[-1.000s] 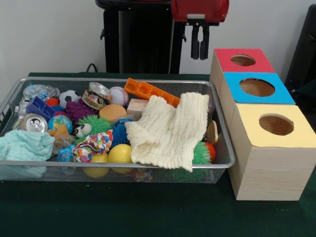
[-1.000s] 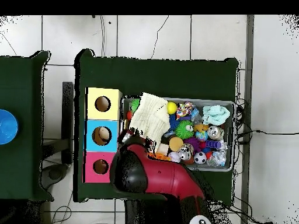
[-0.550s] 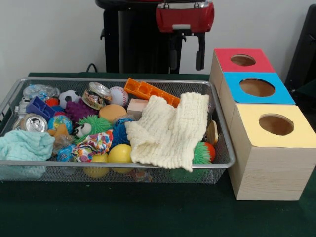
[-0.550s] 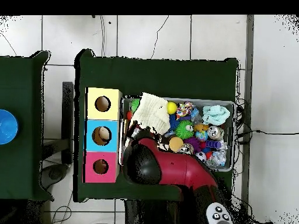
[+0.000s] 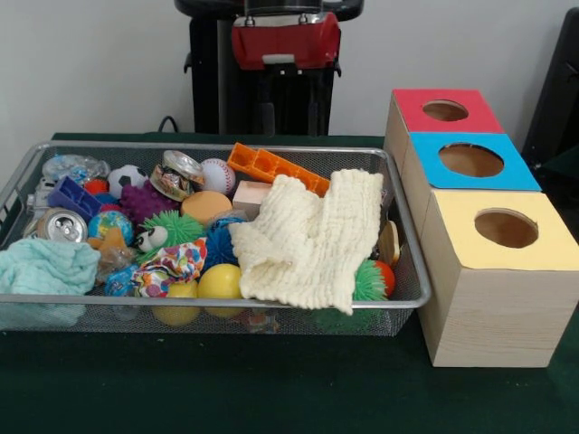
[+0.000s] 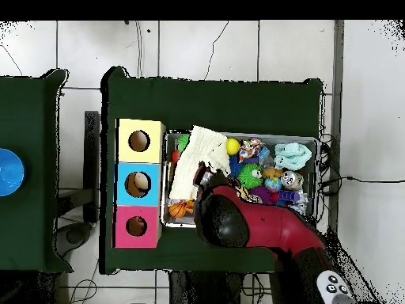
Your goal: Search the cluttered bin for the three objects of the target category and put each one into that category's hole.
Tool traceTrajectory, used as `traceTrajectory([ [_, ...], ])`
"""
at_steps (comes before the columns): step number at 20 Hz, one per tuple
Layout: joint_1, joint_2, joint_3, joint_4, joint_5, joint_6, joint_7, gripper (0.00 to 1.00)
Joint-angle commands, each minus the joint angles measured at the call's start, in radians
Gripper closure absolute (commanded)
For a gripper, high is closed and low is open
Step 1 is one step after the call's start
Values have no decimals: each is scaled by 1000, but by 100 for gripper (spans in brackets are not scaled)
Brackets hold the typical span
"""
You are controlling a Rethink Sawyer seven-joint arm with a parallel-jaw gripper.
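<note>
My gripper (image 5: 289,125) hangs high over the wire bin (image 5: 412,298), above the orange block (image 5: 276,168). Its two dark fingers stand apart with nothing between them. A cream knitted cloth (image 5: 312,240) covers the bin's right half. Left of it lie a baseball (image 5: 218,174), a soccer ball (image 5: 127,178), a yellow ball (image 5: 220,281), a green spiky ball (image 5: 174,227), a silver can (image 5: 61,225) and a teal cloth (image 5: 45,268). In the overhead view the red arm (image 6: 237,226) hides the gripper and covers the bin's near side.
Three wooden boxes with round holes stand in a row right of the bin: red top (image 5: 445,110), blue top (image 5: 470,160), yellow top (image 5: 505,228). A blue bowl (image 6: 8,171) sits on a separate table at the overhead view's left.
The gripper has moved left in the front view, from beside the red box to above the bin's middle. Its fingers went from together to apart.
</note>
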Motion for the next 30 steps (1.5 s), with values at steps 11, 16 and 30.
traceTrajectory([
  [11,-126,-36,214,-104,-85,324,-208,0],
  [16,-161,-38,251,-133,-99,370,-236,0],
  [30,-222,-36,297,-183,-172,424,-272,0],
])
